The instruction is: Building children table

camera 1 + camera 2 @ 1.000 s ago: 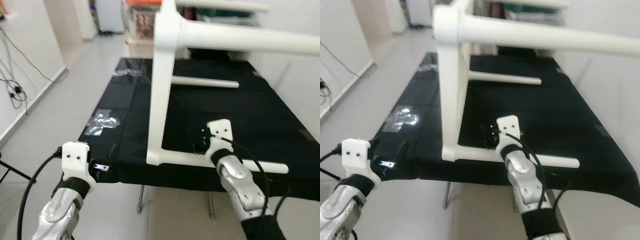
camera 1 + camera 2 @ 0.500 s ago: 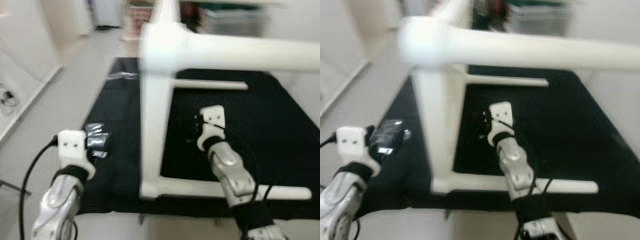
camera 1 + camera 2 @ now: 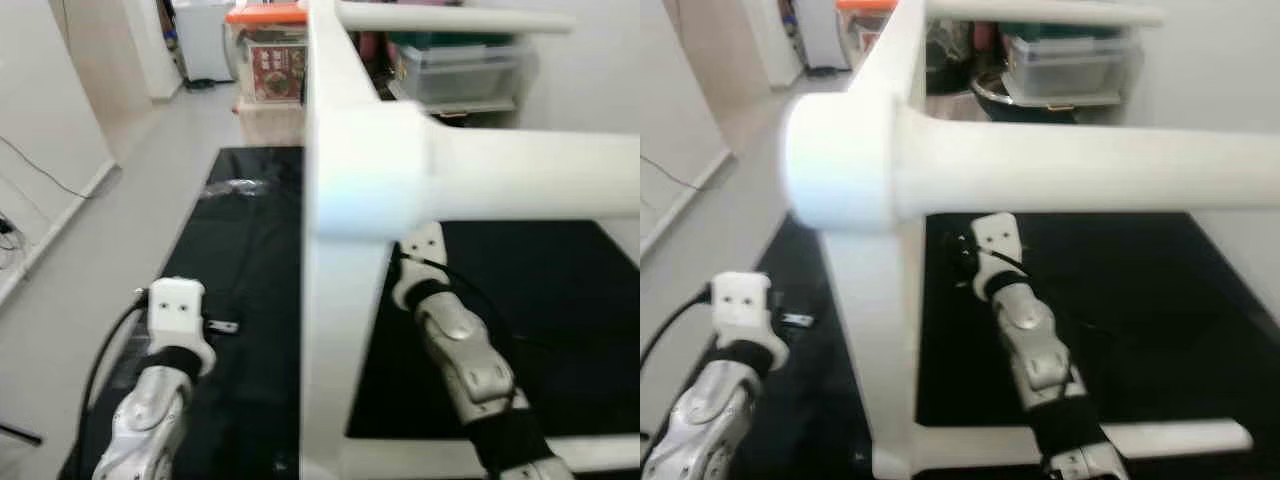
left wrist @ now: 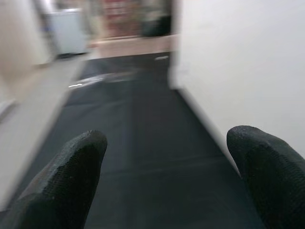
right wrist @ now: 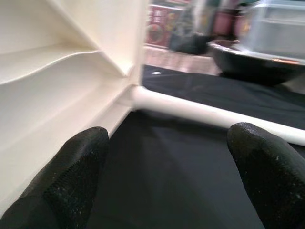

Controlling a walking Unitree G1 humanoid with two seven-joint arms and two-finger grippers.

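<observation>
Reaching further over the black cloth, my right gripper and left gripper, both spread, flank the nearer-looming white table frame.

Pale walls; grey floor; storage boxes behind.

White children's table frame upturned on the black-covered tabletop, round legs jutting sideways.

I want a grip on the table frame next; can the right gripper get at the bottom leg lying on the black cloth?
Probably yes: the right gripper is open, with the leg just ahead on the cloth, nothing between.
</observation>
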